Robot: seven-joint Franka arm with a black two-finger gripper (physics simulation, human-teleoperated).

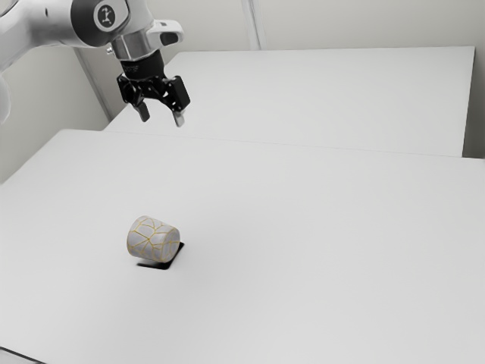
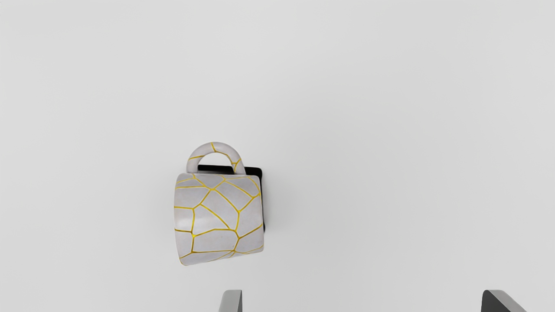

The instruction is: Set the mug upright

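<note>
Mug (image 1: 153,240) is lying on its side on the bench (image 1: 303,265), claw (image 1: 161,117) is hovering well above, wide open, holding nothing, so I'm judging this as approach, next move needing centring over it, then descent.

inside of the mug (image 2: 219,216) hidden, black patch (image 2: 256,170) partly hidden behind it, arm (image 1: 53,23) cut off by the exterior view's left edge, fingers of the gripper (image 1: 161,119) by the wrist view's bottom edge
</note>
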